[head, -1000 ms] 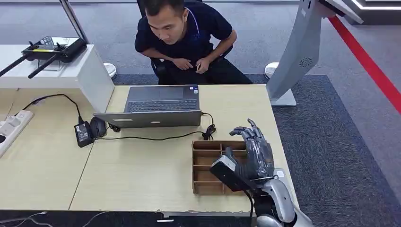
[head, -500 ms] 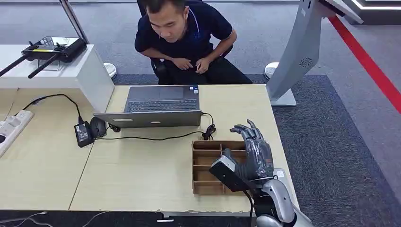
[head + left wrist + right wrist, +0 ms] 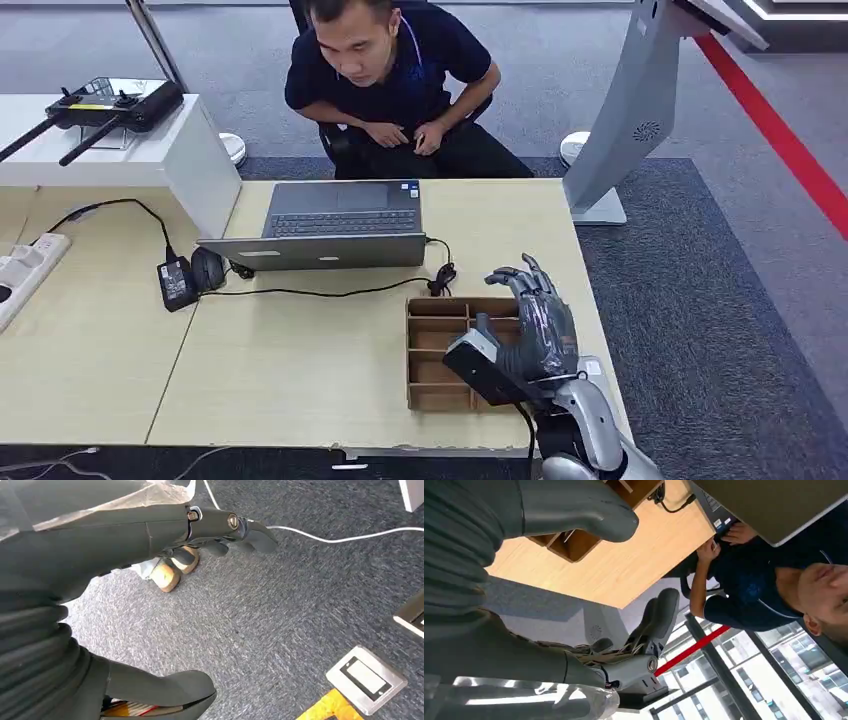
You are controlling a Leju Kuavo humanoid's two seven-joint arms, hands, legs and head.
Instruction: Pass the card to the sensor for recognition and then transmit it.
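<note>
The right hand (image 3: 535, 320) hangs above the right side of a wooden divided tray (image 3: 430, 352) that sits on the near right part of the table (image 3: 300, 370). Its fingers are spread and gently curled, and from where I stand it holds nothing; the right wrist view (image 3: 624, 645) shows the same, with thumb and fingers well apart and only air between them. I cannot make out a card anywhere: the tray's compartments on the left look bare brown wood, and the hand covers those on the right.

The left hand (image 3: 150, 580) hangs low beside the robot over grey carpet (image 3: 280, 610), thumb and fingers apart and nothing in them. A white cable (image 3: 340, 535) runs across that carpet, with a metal floor socket plate (image 3: 366, 679) near it.

At the far side of the table a person (image 3: 395, 75) sits leaning forward, hands together, facing an open laptop (image 3: 330, 228). A black cord (image 3: 330, 290) trails from beside the laptop towards the tray's far left corner. Left of the laptop lie a black power adapter (image 3: 176, 282) and a mouse (image 3: 208, 268). A white power strip (image 3: 25, 270) lies at the far left. A grey kiosk stand (image 3: 625, 110) rises off the table's far right corner.
</note>
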